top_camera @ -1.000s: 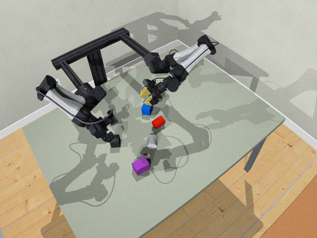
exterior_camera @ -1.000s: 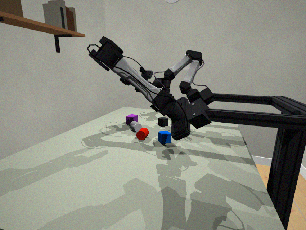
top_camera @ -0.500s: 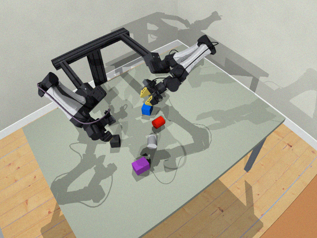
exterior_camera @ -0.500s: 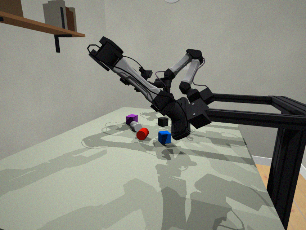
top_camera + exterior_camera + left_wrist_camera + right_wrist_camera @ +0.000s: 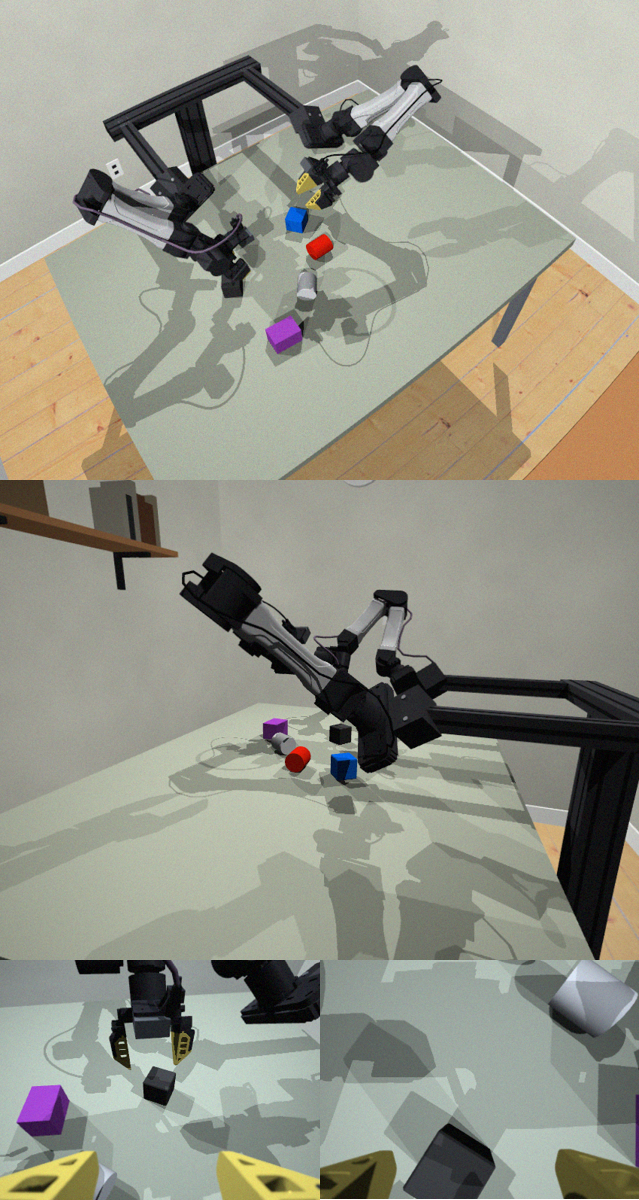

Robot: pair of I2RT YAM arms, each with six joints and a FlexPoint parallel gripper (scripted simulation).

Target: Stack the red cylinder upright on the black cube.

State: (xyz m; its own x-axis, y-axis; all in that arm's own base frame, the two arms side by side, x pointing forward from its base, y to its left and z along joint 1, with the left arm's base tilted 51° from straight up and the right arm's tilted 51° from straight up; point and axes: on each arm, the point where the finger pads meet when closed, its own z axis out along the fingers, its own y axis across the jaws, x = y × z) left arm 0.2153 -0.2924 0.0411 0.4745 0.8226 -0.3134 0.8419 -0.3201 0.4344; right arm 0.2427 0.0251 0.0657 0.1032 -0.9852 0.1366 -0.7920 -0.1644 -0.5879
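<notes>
Two yellow fingertips stand apart on the left gripper (image 5: pixel 309 192) (image 5: pixel 158 1171), nothing between them, and this looks the nearer hand for the pickup! Out past the smooth blue cube (image 5: pixel 296 220) (image 5: pixel 343 767), towards the counter (image 5: pixel 464 289) (image 5: pixel 154 841) edge opposite the black metal frame (image 5: pixel 180 92) (image 5: pixel 505 718), there's the solid red cylinder (image 5: pixel 319 246) (image 5: pixel 298 759), flat on its side, long axis roughly along the frame-side edge. It needs a quarter turn upright! Across goes the other half: the right gripper (image 5: pixel 240 264) (image 5: pixel 152 1066) (image 5: pixel 476 1158), spread wide and unladen, sits beside the dark black cube (image 5: pixel 231 288) (image 5: pixel 340 733) (image 5: pixel 158 1086) (image 5: pixel 449 1170), nearer the counter's left-hand corner in the top view.

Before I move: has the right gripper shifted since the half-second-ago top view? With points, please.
Yes. Right gripper (image 5: pixel 242 256) (image 5: pixel 153 1066) (image 5: pixel 476 1159) went toward the picture's right, judged against the stationary black cube (image 5: pixel 231 288) (image 5: pixel 340 733) (image 5: pixel 159 1086) (image 5: pixel 449 1164).
</notes>
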